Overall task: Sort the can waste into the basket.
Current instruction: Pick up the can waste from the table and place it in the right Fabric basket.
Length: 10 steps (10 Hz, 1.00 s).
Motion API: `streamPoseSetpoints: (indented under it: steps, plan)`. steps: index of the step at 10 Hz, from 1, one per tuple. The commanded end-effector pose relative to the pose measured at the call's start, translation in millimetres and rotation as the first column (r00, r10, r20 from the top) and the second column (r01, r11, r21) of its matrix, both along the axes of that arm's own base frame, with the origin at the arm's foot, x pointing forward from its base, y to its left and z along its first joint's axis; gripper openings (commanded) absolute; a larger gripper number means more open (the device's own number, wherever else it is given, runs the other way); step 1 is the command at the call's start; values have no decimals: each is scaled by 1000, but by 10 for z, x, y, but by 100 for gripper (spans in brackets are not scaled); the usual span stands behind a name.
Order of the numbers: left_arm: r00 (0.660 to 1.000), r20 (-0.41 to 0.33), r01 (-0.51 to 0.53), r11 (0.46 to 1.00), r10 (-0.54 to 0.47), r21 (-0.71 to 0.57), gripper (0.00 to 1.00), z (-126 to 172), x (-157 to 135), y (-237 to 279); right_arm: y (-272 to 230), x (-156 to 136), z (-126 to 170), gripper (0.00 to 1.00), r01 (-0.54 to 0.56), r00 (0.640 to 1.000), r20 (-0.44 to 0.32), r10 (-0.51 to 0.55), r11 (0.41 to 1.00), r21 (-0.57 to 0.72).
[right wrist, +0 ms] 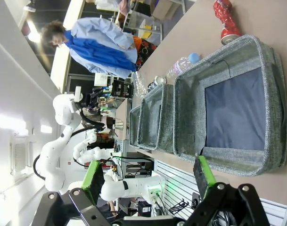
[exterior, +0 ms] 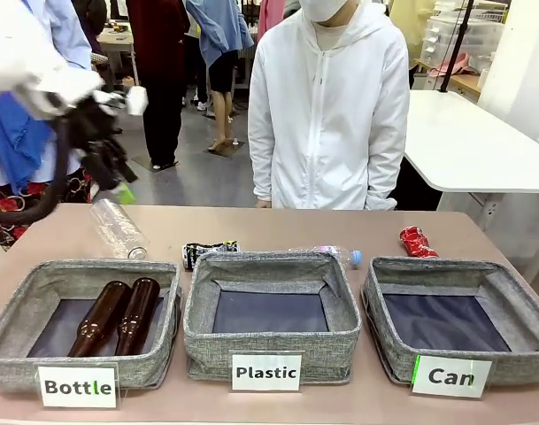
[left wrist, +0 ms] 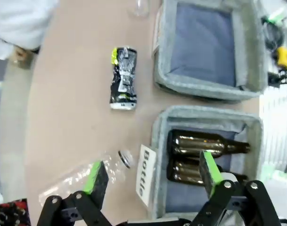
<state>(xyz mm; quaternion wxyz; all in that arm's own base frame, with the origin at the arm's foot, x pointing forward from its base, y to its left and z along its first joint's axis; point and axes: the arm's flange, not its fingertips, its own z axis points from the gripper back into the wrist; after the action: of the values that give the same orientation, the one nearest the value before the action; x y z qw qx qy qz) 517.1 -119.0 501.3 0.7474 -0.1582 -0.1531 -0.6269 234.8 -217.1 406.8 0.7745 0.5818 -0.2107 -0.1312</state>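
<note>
**Tan tabletop, three grey baskets, both cans lying outside the Can basket**

Across the tan table from you, a person in a white zipped jacket stands at the far edge, with other people and white tables further back in the room. Three square grey fabric baskets sit in a row along the near edge. The one labelled "Bottle" is on the left, "Plastic" is in the middle, and the basket labelled "Can" is on the right.

Your two cans are both on the bare table beyond the baskets. The red can lies just past the far rim of the Can basket, towards its left corner. The dark can, blue-black with a yellow-green end, lies on its side just behind the far left corner of the Plastic basket. It is well apart from the Can basket.

Two brown glass bottles lie side by side in the Bottle basket. One clear plastic bottle lies on the table beyond that basket. A second clear bottle with a blue cap rests behind the Plastic basket's far right corner.

Your left gripper hangs high over the left end of the table. Its jaws are spread wide and hold nothing. Below it are the clear bottle, the Bottle label and the brown bottles.

Your right gripper is also spread wide and holds nothing. It looks along the row from the right end, with the Can basket nearest and the red can past its far corner.
</note>
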Motion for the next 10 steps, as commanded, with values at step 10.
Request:
streamPoseSetpoints:
  steps: [10]
  plan:
    - [992,83,73,977,-91,201,100,-690,483,-1312,-16,19,17,100,4,999,38,-4,1000,7]
